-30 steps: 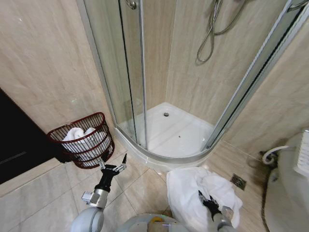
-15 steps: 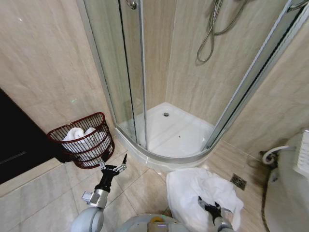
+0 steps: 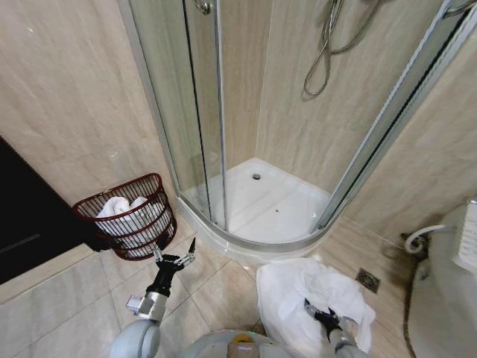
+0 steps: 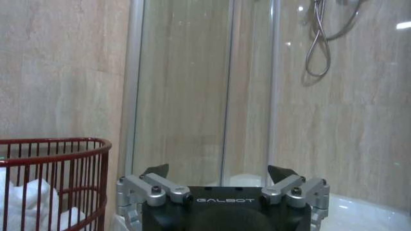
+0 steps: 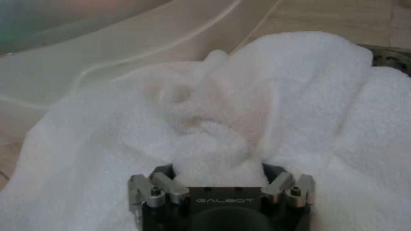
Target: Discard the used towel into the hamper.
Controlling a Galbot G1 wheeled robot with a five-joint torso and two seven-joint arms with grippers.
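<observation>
Listing left to right across the head view.

Hamper (image 3: 128,216): centre left of the frame, on the floor against the tiled wall, beside the shower enclosure (image 3: 261,201). Dark reddish-brown openwork bars, rim wider than base. White cloth already lies inside. Mouth open and facing up; in the left wrist view its bars (image 4: 55,185) stand at the lower left.

Left end effector (image 3: 175,253): lower centre-left, just right of the hamper, fingers spread apart and carrying nothing, pointed toward the shower glass.

Used towel (image 3: 298,294): lower right of the frame, crumpled in a white heap on the floor tiles in front of the shower tray, near the floor drain (image 3: 367,280). Judged soft, limp and light unless wet; it will sag and trail when lifted. Best held at a raised fold near the middle of the heap, so less hangs loose.

Right end effector (image 3: 319,315): lower right, down in the heap. In the right wrist view a ridge of terry (image 5: 218,163) sits between its fingers, which are still wide open around it.
</observation>
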